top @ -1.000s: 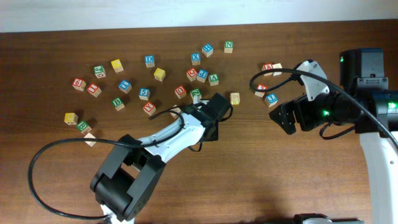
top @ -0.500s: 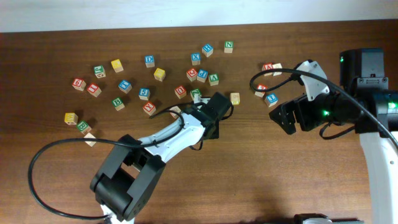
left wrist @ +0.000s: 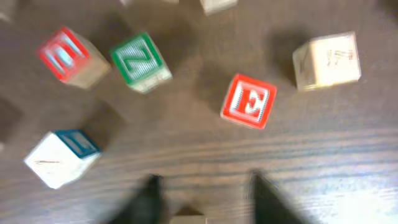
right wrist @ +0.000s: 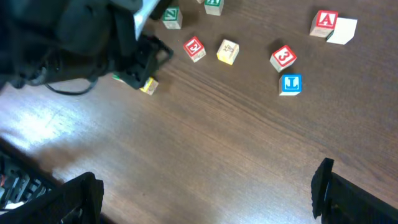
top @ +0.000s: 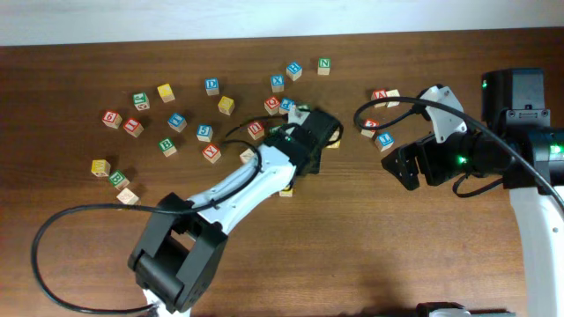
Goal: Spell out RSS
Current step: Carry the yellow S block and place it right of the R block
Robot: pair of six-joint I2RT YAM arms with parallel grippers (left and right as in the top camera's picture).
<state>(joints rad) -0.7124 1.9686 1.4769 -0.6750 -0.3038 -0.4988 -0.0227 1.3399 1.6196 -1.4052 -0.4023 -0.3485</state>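
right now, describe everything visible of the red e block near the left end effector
The red E block is a pale wood cube, its top face red with a white E. It sits flat on the wooden table, turned slightly, touching no other block. In the wrist view the green Z block lies left of it, a pale block right. The open left end effector hangs short of it.

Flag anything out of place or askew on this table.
Nothing is damaged or spilled. The letter blocks lie scattered at mixed angles, none in a row. One yellowish block sits alone below the cluster, beside the left arm.
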